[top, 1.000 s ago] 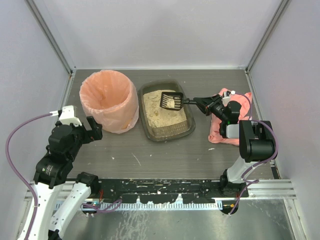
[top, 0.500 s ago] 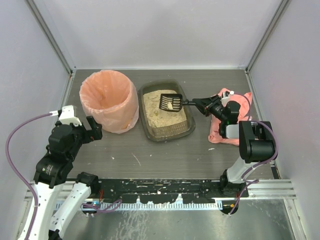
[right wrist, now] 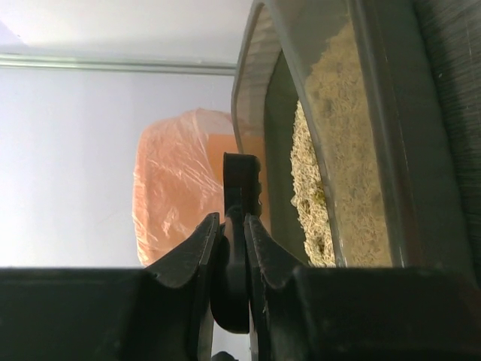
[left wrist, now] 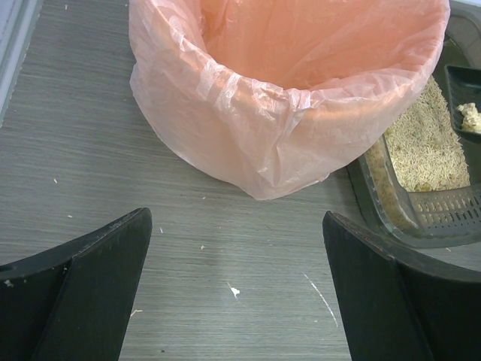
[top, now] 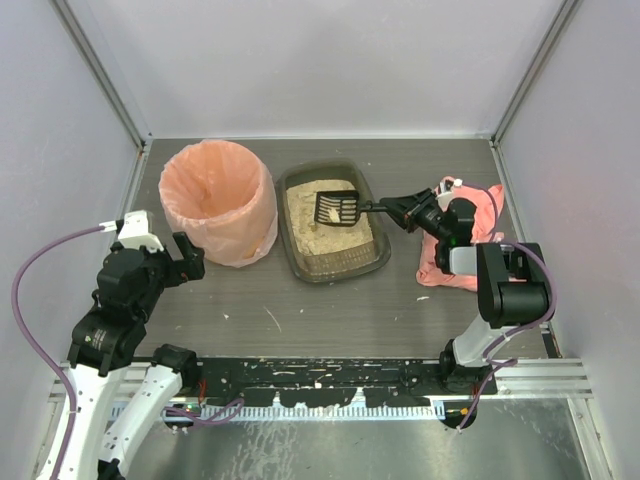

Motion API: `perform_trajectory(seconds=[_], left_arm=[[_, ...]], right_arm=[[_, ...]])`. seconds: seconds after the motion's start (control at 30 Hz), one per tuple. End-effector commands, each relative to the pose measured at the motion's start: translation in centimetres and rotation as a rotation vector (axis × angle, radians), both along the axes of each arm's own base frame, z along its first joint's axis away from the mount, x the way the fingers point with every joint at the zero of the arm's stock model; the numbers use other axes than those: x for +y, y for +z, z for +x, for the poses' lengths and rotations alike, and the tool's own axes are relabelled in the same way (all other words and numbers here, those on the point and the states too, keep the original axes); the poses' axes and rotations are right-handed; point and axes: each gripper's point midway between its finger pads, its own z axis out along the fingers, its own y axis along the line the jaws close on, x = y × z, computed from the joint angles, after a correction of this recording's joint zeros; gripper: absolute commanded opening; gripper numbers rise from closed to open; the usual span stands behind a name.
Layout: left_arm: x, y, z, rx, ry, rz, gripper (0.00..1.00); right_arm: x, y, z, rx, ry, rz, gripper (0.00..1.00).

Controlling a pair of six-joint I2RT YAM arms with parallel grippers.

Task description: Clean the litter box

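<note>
Fingers (right wrist: 197, 252) of the right gripper (top: 404, 210) are clamped on the handle of the one black slotted scoop (top: 338, 208), whose head hangs over the far right part of the litter box (top: 330, 270). One pale clump (top: 347, 212) lies in the scoop. The single litter box sits mid-table (top: 300, 310), beige granules inside, just beside the one round bin (top: 215, 240) lined with a peach-pink bag, which stands to its left. One pink cloth (top: 482, 208) lies crumpled under the right arm. Of the two arms, the left holds nothing: the left gripper (left wrist: 237, 219) hovers well above the table on the near side of the bin, its two fingers spread wide apart.
</note>
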Motion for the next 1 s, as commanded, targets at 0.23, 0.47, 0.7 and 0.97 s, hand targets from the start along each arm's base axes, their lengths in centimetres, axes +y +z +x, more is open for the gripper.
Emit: perform_trajectory(seconds=[0.23, 0.47, 0.7, 0.97], left_arm=[[-0.2, 1.1, 0.5, -0.041, -0.005, -0.021, 0.98], [-0.2, 1.1, 0.5, -0.042, -0.006, -0.022, 0.98], [-0.2, 1.2, 0.4, -0.045, -0.006, -0.022, 0.98], [-0.1, 1.3, 0.4, -0.047, -0.001, -0.021, 0.98]], right_arm=[[-2.5, 2.9, 0.4, -0.074, -0.083, -0.010, 0.01], [-2.0, 2.2, 0.6, -0.032, -0.079, 0.093, 0.01], [-1.5, 1.9, 0.2, -0.038, -0.065, 0.138, 0.01], [-0.6, 3.3, 0.0, -0.049, -0.045, 0.096, 0.01]])
